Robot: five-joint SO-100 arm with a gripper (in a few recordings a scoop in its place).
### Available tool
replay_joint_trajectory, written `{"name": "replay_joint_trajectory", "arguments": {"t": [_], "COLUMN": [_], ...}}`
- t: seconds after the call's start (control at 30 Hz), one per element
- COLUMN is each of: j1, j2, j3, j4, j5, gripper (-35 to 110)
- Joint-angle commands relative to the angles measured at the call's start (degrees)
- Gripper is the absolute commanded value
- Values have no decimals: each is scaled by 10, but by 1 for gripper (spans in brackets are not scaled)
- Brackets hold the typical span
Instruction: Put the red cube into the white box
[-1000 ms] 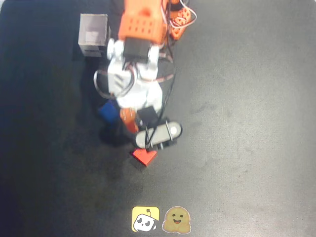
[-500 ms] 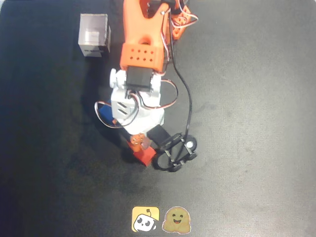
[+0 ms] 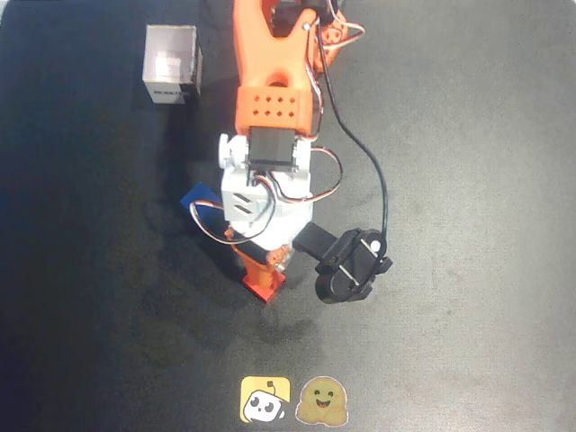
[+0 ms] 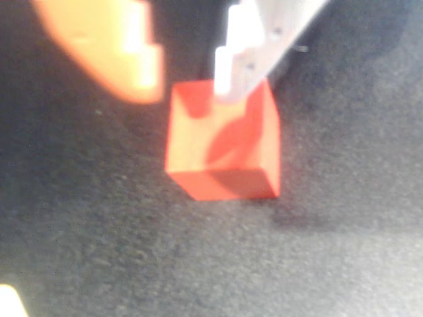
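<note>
Red cube: the red cube is seen on the dark table, near the middle of the overhead view, partly covered by the arm; in the wrist view the red cube is seen resting on the surface.
Gripper: the gripper is seen spread over the cube. The white finger is seen over the cube's far top edge; contact cannot be told. The orange finger is held apart, to the left of it.
White box: the white box is placed far and to the left, well apart from the cube, open side up.
Blue cube: a blue cube is seen just left of the arm, half hidden.
Stickers: two stickers are found at the near edge.
</note>
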Motion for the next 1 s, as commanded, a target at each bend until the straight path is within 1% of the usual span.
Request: {"name": "replay_joint_trajectory", "arguments": {"t": [0.0,0.23,0.5,0.97], "j1": [1,1,3,14], "j2": [4,-5,-27,-33], "j3": [-8,-4,21,53], "j4": [3,0,-32,-28], "j5": [-1,-14,-38,-61], "gripper": [14,19,20,24]}}
